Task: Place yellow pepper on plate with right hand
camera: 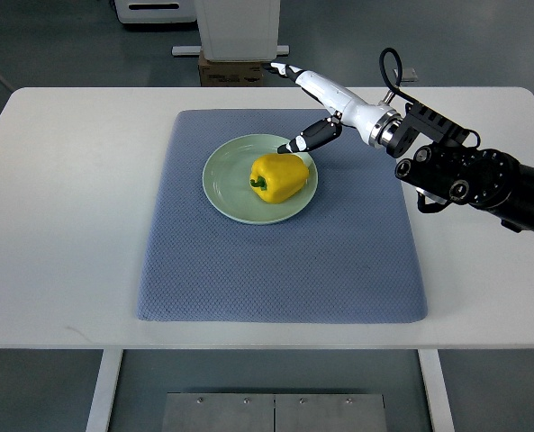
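On the plate lies the yellow pepper, right robot hand open, empty.

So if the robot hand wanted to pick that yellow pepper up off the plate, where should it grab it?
Probably around the pepper's broad body, across its width, coming from above and the right, where the right robot hand is. The pepper lies on its side on the plate with the green stem pointing left; the stem looks too small to grip, while the rounded flanks are clear all round.

Yellow pepper lies on its side, green stem facing left, on pale green plate, seemingly right of centre.
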